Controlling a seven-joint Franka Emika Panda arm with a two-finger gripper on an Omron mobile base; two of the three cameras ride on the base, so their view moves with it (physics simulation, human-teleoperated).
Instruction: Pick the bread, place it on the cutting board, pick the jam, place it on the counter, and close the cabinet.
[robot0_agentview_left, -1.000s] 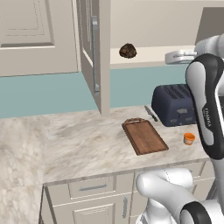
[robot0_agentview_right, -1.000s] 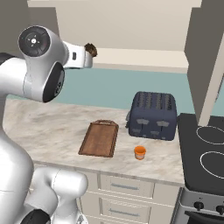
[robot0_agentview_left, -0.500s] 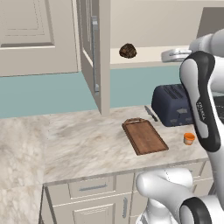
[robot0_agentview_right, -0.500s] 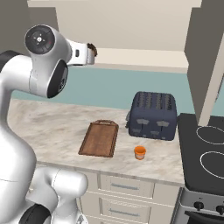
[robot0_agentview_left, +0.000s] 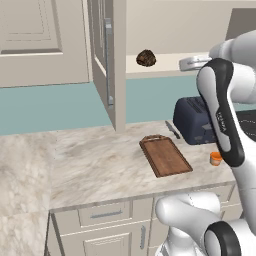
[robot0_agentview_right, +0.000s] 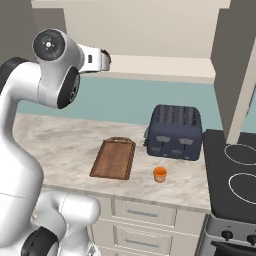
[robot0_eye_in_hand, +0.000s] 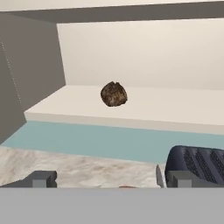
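The cutting board (robot0_agentview_right: 113, 158) lay on the marbled surface (robot0_agentview_right: 65, 142), the orange jam (robot0_agentview_right: 160, 174) just right of it before a dark toaster (robot0_agentview_right: 174, 131). The arm's hand reached toward the cabinet shelf (robot0_agentview_right: 165, 67).

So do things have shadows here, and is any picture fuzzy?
Left base view: the bread casts hardly any shadow on its shelf, the light flat and even. Right base view: sharp, with no glare on the toaster. Hand view: the bread is crisp, with just a faint shadow under it.

gripper (robot0_eye_in_hand: 109, 179) raised, seemingly nearer the bread (robot0_eye_in_hand: 114, 94)
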